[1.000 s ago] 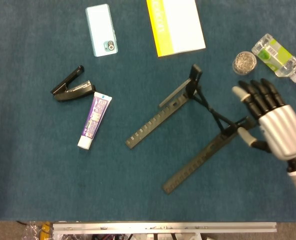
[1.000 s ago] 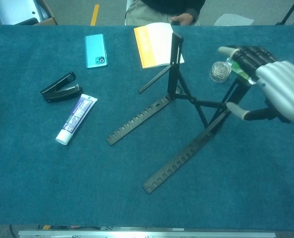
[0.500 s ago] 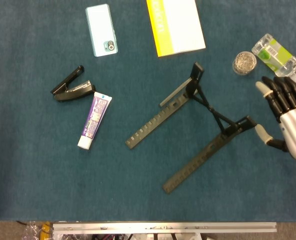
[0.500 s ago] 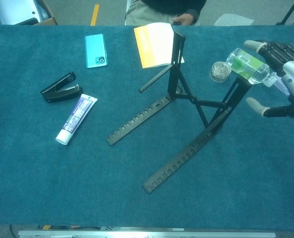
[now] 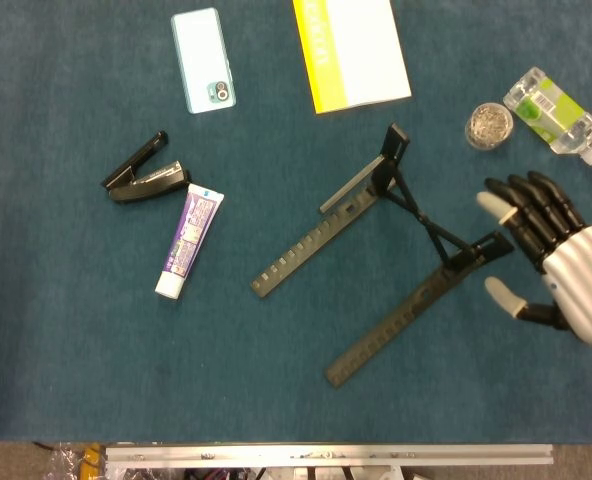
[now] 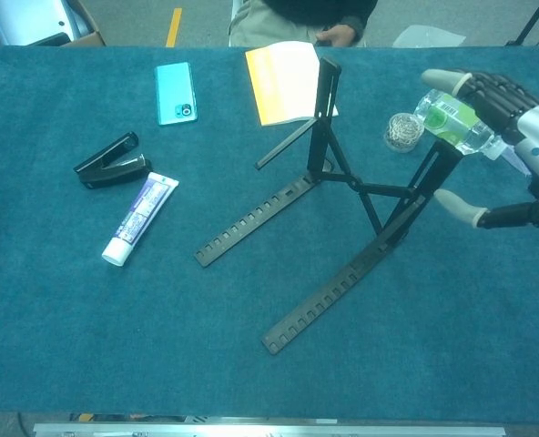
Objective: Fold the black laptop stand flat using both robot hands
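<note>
One black slotted metal laptop stand [image 5: 391, 255] sits mid-table, unfolded, uprights raised. Your silver-and-black right hand [image 5: 551, 260] hovers at its three o'clock, fingers spread wide, holding nothing, likely positioned to grasp the near upright. Your left hand isn't visible.

Head view: looks almost straight down on the blue counter [image 5: 96, 380], near edge with its metal rail [image 5: 326, 455] at frame bottom. Chest view: lower and in front, tilted forward and across the counter [image 6: 87, 364] toward the far edge, floor beyond at top. Similar nearness, most of the counter in both. Shared: black laptop stand [image 5: 396, 255] [image 6: 342, 209], stapler [image 5: 141, 175] [image 6: 110, 162], tube [image 5: 188, 243] [image 6: 140, 218], phone [image 5: 203, 60] [image 6: 175, 92], booklet [image 5: 352, 50] [image 6: 288, 82], right hand [image 5: 551, 260] [image 6: 515, 137] at the right edge.
</note>
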Available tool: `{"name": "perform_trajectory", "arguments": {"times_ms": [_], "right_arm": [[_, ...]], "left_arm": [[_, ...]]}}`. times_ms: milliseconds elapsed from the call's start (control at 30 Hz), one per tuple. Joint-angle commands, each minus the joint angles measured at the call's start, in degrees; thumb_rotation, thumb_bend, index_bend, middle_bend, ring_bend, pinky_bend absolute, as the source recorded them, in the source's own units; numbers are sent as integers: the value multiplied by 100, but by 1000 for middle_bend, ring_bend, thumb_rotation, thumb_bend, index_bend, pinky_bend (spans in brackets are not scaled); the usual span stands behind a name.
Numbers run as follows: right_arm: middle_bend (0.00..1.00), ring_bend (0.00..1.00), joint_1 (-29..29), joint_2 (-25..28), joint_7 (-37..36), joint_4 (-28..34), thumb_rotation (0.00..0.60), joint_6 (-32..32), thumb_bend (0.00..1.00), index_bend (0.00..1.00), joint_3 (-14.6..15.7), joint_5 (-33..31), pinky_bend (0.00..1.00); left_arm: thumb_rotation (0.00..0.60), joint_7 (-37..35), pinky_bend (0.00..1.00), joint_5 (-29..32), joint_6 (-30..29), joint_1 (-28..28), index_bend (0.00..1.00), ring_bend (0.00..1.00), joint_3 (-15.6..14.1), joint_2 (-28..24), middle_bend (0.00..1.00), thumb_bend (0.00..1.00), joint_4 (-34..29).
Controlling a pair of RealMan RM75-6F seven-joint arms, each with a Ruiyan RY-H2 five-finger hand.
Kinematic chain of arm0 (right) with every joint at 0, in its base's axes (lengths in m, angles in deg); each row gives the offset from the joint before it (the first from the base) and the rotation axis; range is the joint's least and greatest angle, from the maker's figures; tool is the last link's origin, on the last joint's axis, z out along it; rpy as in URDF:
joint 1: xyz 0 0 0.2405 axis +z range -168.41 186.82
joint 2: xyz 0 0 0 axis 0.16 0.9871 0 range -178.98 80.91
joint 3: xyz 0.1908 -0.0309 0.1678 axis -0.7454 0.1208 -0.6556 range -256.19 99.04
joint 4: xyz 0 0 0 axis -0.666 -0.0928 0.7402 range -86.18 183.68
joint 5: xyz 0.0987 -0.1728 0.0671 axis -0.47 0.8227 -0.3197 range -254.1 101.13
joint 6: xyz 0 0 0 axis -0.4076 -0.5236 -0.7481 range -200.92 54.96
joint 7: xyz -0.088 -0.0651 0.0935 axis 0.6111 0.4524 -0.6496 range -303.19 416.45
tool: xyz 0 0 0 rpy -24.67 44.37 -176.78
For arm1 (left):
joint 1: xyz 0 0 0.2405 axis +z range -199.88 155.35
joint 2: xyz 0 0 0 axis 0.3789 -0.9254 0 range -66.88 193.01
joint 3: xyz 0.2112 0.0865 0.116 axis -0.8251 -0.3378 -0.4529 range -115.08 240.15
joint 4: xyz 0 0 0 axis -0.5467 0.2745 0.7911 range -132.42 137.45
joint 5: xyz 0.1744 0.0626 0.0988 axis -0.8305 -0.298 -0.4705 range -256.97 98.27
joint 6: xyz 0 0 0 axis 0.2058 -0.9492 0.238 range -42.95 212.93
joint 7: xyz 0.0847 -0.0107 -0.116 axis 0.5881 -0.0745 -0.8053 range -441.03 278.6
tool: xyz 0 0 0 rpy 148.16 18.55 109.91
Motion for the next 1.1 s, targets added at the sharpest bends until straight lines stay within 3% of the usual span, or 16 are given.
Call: {"name": "perform_trajectory", "arguments": {"times_ms": [33,500,867,1100], "right_arm": [[66,0,139,235,-202,192,600,8,283,0,75,289,42],[66,0,679,505,-758,583,600,-884,303,0,404,567,42],[67,0,1068,245,-1058,639,600,-1440,310,0,494,581,42],[71,0,1151,-28,-1292,359,600,-1812,319,0,685,326,43]], "left_arm": [[600,19,65,6,-3,4,146,49,-1,-11,61,474,-25],[600,139,65,-1,-31,20,146,48,-8,-52,58,474,-167],[600,149,65,43,-10,16,145,48,1,-36,58,474,-153],[600,125,65,83,62,-3,146,48,-7,-19,57,474,-96]]}}
